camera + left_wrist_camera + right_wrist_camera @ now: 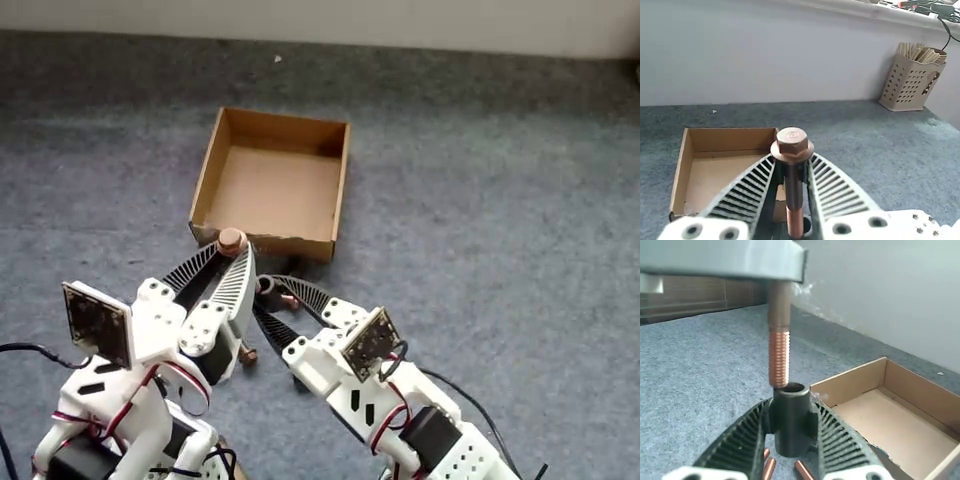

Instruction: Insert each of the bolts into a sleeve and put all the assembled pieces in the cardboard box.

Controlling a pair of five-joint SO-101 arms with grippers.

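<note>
My left gripper is shut on a copper bolt, held upright with its hex head on top, just in front of the cardboard box. My right gripper is shut on a black sleeve, also upright, lower than the bolt and off to its right. The bolt's threaded tip is still off to the side of the sleeve's open top. In the high view the left gripper and the right gripper meet near the box's front wall. The box is empty.
Loose copper bolts lie on the grey carpet under the grippers, with others showing in the high view. A perforated holder with sticks stands far off by the wall. Open carpet stretches right of the box.
</note>
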